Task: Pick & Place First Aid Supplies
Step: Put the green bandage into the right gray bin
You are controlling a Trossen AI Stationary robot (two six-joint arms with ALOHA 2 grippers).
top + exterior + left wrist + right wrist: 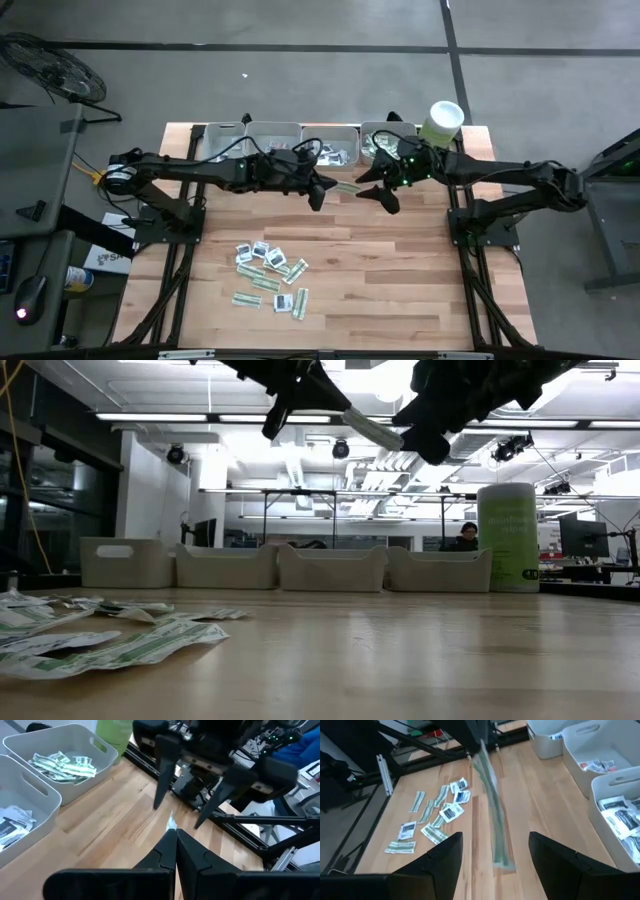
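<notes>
Above the middle of the table (400,300), at about 12 o'clock from its centre, the two arms meet nose to nose. The left claw (322,188) is pinched fully shut on one end of a narrow green-white strip (347,187), which sticks out from its tips toward 3 o'clock, held up in the air well clear of the wood. The right claw (378,188) faces it with its two fingers spread wide, one on either side of the strip's free end, not closed on it. In the right wrist view the strip (492,815) hangs between those parted fingers (440,860). The rest of the first aid supplies (270,275) lie scattered loose on the table at about 8 o'clock, strips and squarish white sachets mixed. Along the far edge, at 12 o'clock, stands a row of grey trays (275,132), some holding sorted sachets, with a pale green tub (441,124) at the row's 3 o'clock end.
</notes>
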